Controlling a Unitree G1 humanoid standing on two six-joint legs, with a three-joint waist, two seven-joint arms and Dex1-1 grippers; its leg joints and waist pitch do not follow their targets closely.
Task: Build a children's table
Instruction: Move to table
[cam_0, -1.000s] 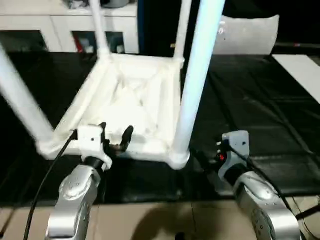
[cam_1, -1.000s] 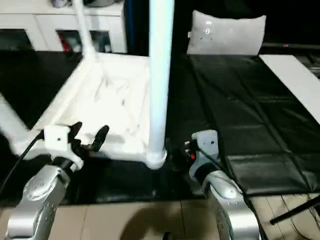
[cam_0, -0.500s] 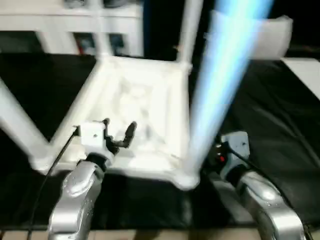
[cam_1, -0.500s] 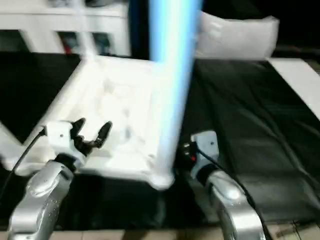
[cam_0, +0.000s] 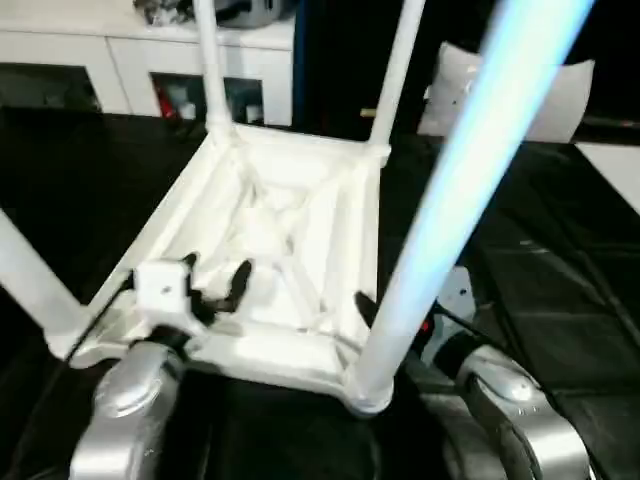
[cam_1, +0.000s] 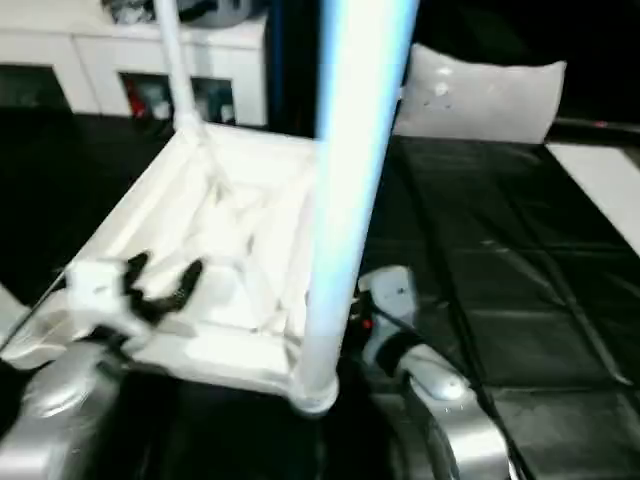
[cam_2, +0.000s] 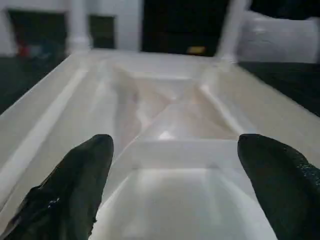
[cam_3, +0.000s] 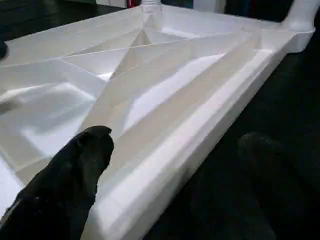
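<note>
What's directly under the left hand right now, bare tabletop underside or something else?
Under the open left hand, the children's table lies upside down: its white ribbed underside, with diagonal ribs meeting mid-panel, and nothing loose lying on it. The black work table beneath it is covered there.

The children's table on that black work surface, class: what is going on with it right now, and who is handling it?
A humanoid robot is assembling the children's table, which lies upside down on the black-covered work table with all four legs standing in its corner sockets. The left gripper hovers open over the ribbed underside near the front edge. The right gripper is open astride the table's side rim. Neither holds anything.
</note>
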